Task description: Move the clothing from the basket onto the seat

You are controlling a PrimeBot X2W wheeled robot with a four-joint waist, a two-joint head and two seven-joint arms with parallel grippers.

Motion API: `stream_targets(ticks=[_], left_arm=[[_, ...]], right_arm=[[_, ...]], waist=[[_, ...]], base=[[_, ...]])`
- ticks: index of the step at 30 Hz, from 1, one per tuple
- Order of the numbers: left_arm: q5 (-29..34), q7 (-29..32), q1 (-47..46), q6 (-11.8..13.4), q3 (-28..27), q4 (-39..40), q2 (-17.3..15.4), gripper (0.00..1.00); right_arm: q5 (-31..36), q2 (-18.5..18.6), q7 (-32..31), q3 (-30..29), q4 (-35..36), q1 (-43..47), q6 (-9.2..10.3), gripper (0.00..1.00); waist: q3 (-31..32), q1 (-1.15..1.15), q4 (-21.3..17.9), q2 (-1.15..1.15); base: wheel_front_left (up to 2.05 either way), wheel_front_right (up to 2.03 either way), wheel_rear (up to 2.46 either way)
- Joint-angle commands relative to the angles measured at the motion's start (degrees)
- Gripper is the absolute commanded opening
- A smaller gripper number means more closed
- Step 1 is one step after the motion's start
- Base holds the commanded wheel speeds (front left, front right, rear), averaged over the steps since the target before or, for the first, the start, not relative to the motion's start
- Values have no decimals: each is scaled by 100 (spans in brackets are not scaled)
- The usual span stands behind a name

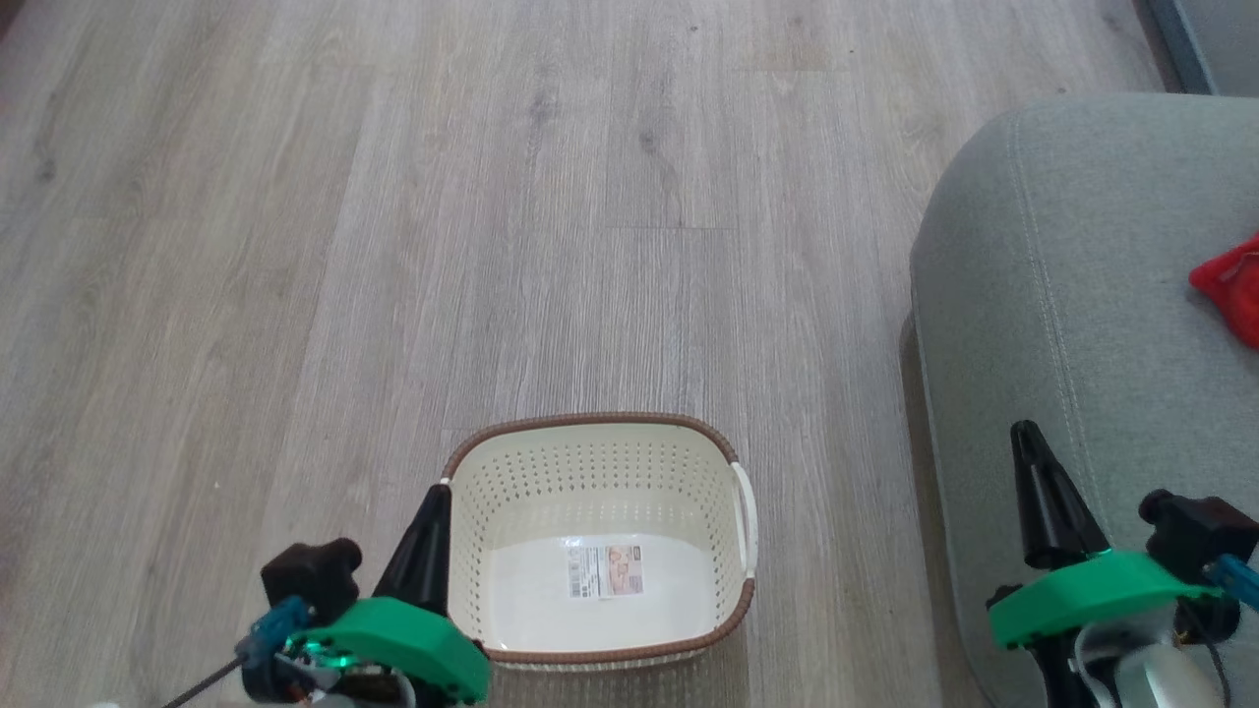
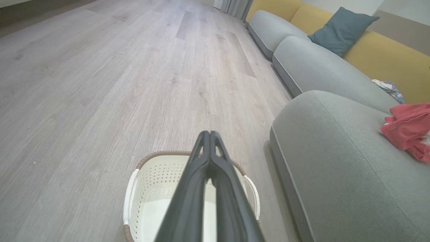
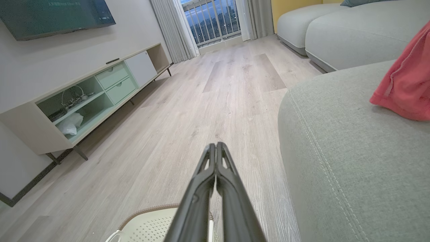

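- Near left: left gripper (image 1: 434, 501), fingers pressed together, nothing held, by the left rim of the basket (image 1: 590, 419).
- Near right: right gripper (image 1: 1026, 438), likewise closed and empty, at the near-left edge of the seat (image 1: 1023, 295).
- Between them, on the floor (image 1: 295, 246): basket, nothing inside but a paper label (image 1: 604, 571) on its bare bottom.
- Farther right: red clothing (image 1: 1229, 283) lying on the seat, well apart from the basket.
- Judged step: transfer apparently not yet begun, a garment left to lift.
- Next move, probably: a reach for the red clothing, then a lift over to the basket without nudging the basket or dragging fabric off the cushion.
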State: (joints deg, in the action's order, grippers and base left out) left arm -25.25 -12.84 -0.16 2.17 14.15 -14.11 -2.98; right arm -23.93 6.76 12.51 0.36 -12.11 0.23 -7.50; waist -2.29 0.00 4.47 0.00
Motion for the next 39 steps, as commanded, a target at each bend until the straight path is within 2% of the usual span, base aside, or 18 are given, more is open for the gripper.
stream_targets(ticks=[1,39], left_arm=[[-201,34,-281,-38,-128,153,-47,0],[-2531,571,-383,-356,-650,108,-128,0]], right_arm=[[-209,-3,-60,-51,154,-247,0,0],[-2486,-116,-668,-244,38,-379,0,0]], waist=[[4,0,-8,0],[74,0,-158,0]], base=[[0,0,0],[0,0,0]])
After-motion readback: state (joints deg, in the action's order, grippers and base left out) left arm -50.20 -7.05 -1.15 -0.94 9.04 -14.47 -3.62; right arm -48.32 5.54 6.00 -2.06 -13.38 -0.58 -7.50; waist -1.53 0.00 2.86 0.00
